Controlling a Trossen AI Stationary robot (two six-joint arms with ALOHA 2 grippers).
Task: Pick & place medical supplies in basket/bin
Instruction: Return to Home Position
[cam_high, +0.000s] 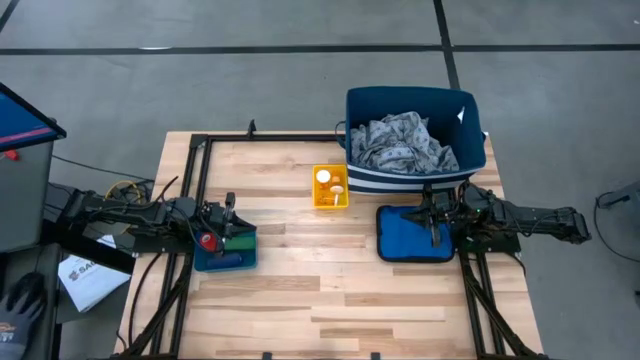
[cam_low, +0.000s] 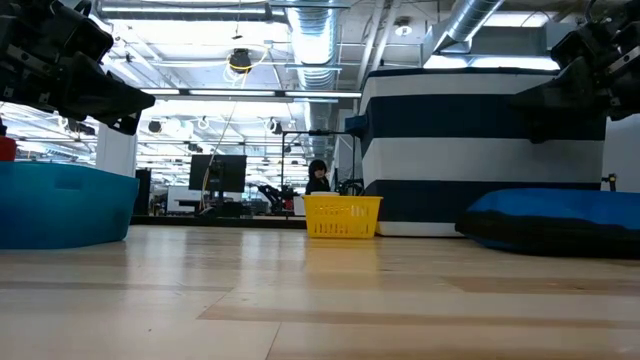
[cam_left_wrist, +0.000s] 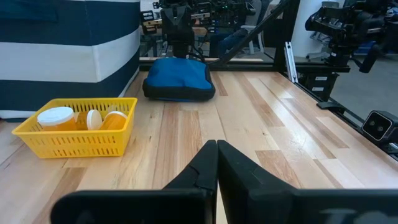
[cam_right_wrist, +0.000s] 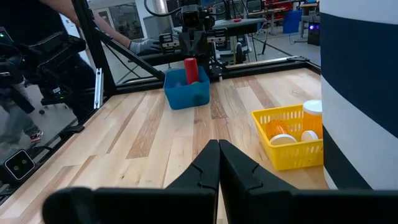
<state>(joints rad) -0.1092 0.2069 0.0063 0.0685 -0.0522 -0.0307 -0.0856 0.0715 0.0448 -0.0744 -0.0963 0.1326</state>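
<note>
Hanging left of the yellow bin (cam_left_wrist: 81, 140), left gripper (cam_left_wrist: 216, 144) pinched together, empty; right gripper (cam_right_wrist: 219, 143) likewise, right of it. Stood upright inside: one orange pill bottle (cam_right_wrist: 313, 118), long axis vertical.

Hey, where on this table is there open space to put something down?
The widest bare wood is the table's front half, running between the small blue tray under the left hand and the blue cushion under the right hand. The back left corner is also free. It is crowded back right, where the yellow bin sits beside the striped bin.
</note>
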